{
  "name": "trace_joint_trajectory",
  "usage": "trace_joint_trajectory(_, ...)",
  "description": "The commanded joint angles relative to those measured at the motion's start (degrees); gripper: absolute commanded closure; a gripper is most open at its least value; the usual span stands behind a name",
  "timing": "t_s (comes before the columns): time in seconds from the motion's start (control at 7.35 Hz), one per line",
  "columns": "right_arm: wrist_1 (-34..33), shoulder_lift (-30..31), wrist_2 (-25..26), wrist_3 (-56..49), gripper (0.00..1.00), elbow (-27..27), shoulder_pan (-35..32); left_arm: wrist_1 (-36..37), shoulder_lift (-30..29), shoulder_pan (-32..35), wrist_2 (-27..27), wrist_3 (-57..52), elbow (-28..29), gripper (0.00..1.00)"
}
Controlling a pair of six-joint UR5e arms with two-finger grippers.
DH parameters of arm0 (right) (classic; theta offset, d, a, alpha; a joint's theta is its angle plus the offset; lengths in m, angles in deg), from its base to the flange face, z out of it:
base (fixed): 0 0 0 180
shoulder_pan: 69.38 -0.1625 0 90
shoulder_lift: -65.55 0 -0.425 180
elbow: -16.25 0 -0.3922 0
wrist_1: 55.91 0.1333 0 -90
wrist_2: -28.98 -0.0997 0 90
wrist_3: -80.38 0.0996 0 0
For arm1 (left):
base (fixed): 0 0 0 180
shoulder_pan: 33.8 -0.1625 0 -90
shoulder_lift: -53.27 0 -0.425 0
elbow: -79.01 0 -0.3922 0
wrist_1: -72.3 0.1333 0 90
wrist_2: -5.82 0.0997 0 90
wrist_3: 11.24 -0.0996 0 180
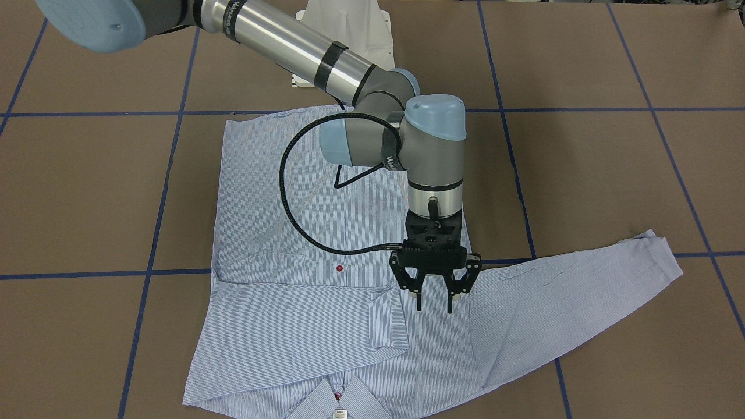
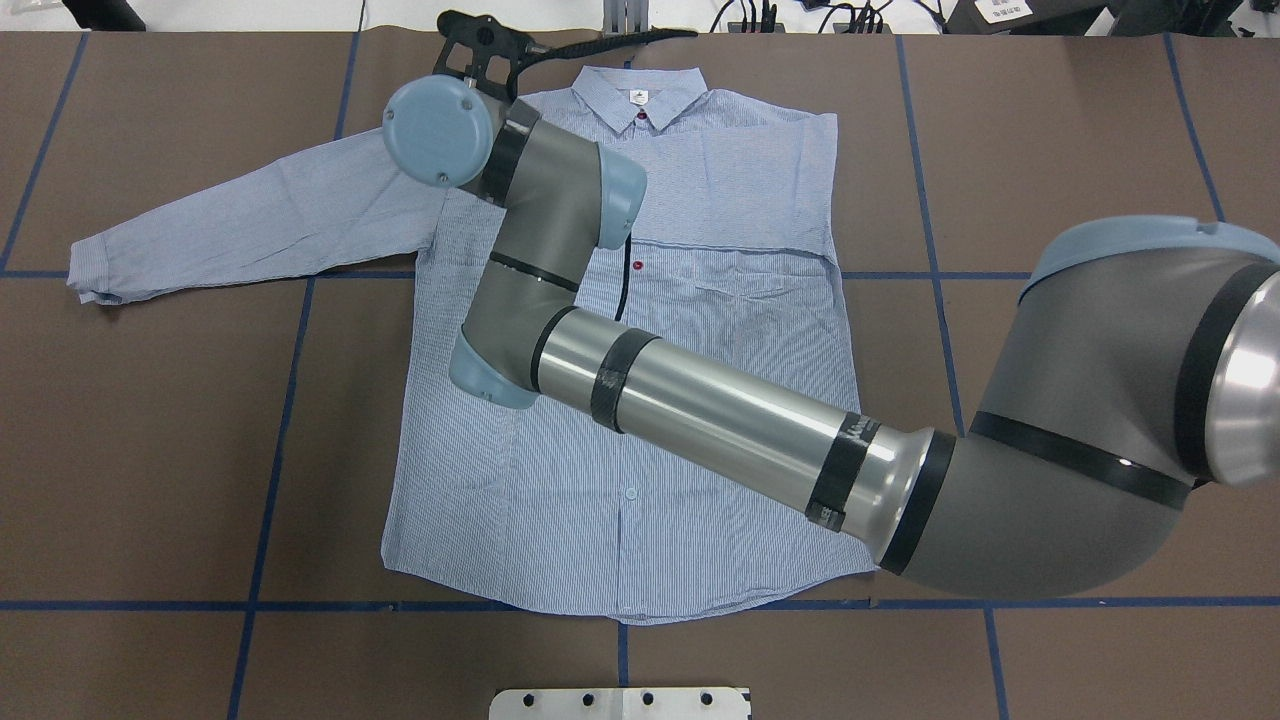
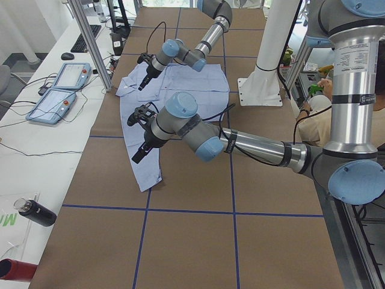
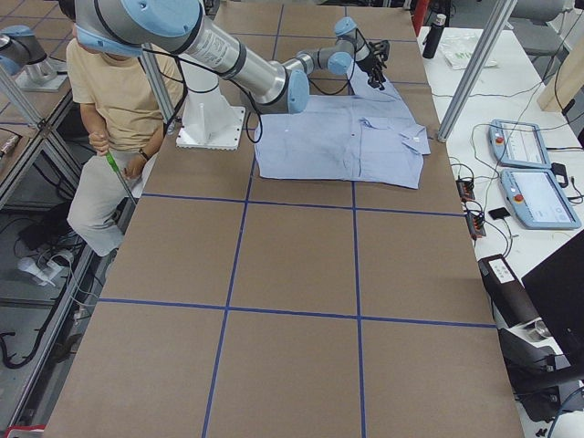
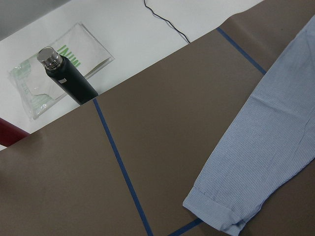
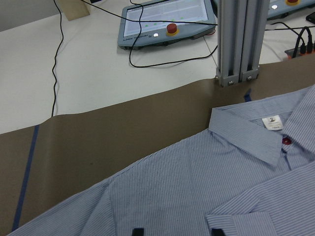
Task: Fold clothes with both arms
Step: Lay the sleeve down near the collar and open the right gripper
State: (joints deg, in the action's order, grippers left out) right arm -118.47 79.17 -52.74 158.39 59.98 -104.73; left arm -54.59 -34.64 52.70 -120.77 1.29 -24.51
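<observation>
The striped shirt [image 2: 640, 420] lies flat and face up, with its collar [image 2: 640, 100] on the far side. One sleeve is folded across the chest [image 1: 302, 331]. The other sleeve [image 2: 250, 220] stretches out to the left, and its cuff [image 5: 216, 216] shows in the left wrist view. My right arm [image 2: 720, 410] reaches across the shirt. Its gripper [image 1: 433, 302] is open and empty, some way above the shoulder of the outstretched sleeve. Its fingertips [image 6: 138, 231] show at the bottom edge of the right wrist view. My left gripper [image 3: 139, 147] hangs high over the table's left part, and it is wide open.
The white pedestal base [image 2: 620, 703] stands at the near table edge. An aluminium post [image 6: 236, 39] and teach pendants [image 6: 167, 22] stand beyond the collar. A black bottle [image 5: 66, 78] stands beyond the table's far edge, toward the left. A person [image 4: 100, 91] stands behind the robot.
</observation>
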Motion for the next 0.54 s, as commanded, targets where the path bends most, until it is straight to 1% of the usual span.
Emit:
trace_joint_trajectory(0.0, -15.25, 3.42, -14.45, -6.35, 0.01, 13.78, -7.25, -13.49, -1.21, -1.15, 0.29, 4.51, 9.34, 0.0)
trace_joint_trajectory(0.14, -21.58, 8.31, -21.13, -10.29, 0.01, 22.54, -10.33, -17.04, -1.29, -3.77, 0.38, 4.86, 12.35, 0.0)
trace_joint_trajectory(0.27, -26.87, 15.14, -26.33, -14.68, 0.01, 32.64, -14.1, -20.12, -1.3, -6.75, 0.99, 12.26, 13.6, 0.0)
trace_joint_trajectory(0.41, -31.62, 22.43, -29.43, -22.3, 0.01, 42.83, -17.97, -26.07, -1.12, -11.39, 5.69, 21.47, 15.88, 0.0)
